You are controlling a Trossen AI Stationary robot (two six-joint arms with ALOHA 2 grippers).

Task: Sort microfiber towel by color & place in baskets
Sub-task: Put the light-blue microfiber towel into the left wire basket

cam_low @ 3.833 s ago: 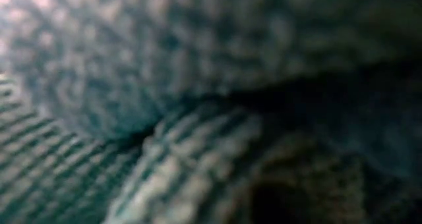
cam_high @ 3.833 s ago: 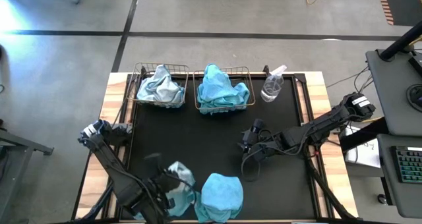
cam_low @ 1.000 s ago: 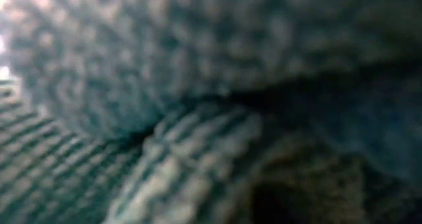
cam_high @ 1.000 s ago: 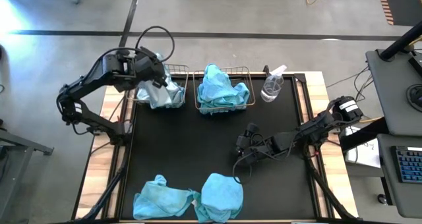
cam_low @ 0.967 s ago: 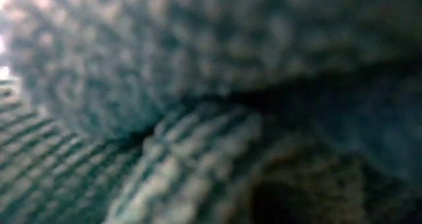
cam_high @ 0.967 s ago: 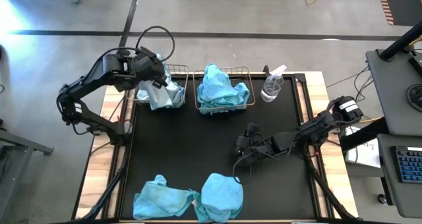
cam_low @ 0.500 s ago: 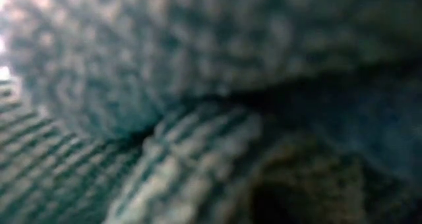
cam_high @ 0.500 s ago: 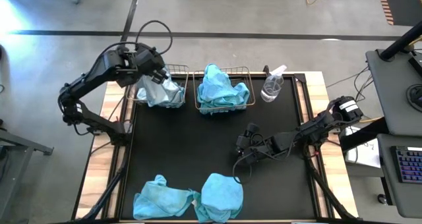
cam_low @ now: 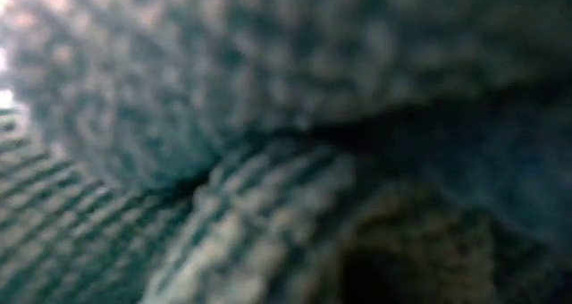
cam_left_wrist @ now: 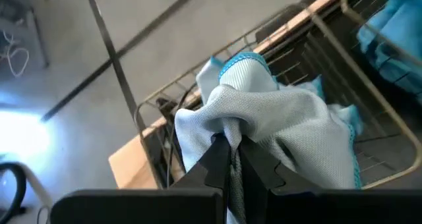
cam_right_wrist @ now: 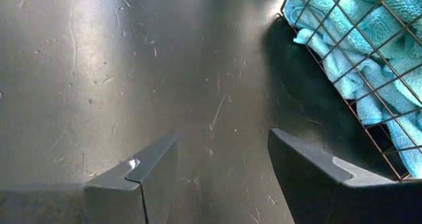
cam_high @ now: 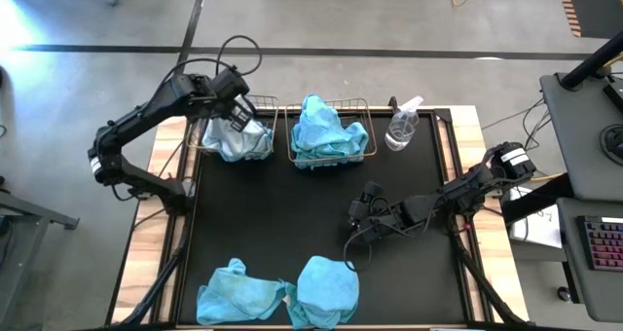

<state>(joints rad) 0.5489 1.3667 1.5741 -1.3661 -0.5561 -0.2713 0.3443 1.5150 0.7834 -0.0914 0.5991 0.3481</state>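
Observation:
My left gripper (cam_high: 237, 107) hovers over the left wire basket (cam_high: 206, 105) at the table's far edge, shut on a pale grey-blue towel (cam_left_wrist: 277, 118) with a turquoise hem. More pale cloth (cam_high: 237, 138) fills that basket. The right basket (cam_high: 366, 105) holds turquoise towels (cam_high: 329, 128). Two more towels, a mixed pale-and-turquoise one (cam_high: 237, 292) and a turquoise one (cam_high: 326, 290), lie flat on the mat at the near edge. My right gripper (cam_high: 362, 212) stands open low over the middle of the mat, nothing between its fingers (cam_right_wrist: 155, 165). My left gripper pinches a gathered fold of the pale towel (cam_left_wrist: 229, 128) between its two fingers, in several bunched layers. The fingers slant down from the table's left, over the basket. The cloth falls slack beyond them into the left basket; whether it rests there I cannot tell.
A clear spray bottle (cam_high: 402, 125) stands right of the right basket. The black mat (cam_high: 292, 214) between baskets and near towels is bare. The low view is filled by blurred cloth (cam_low: 268, 116) close to the lens. Wooden table edges (cam_high: 472, 146) flank the mat.
My left gripper has moved from over the near towels to over the left basket, and is shut on the pale towel.

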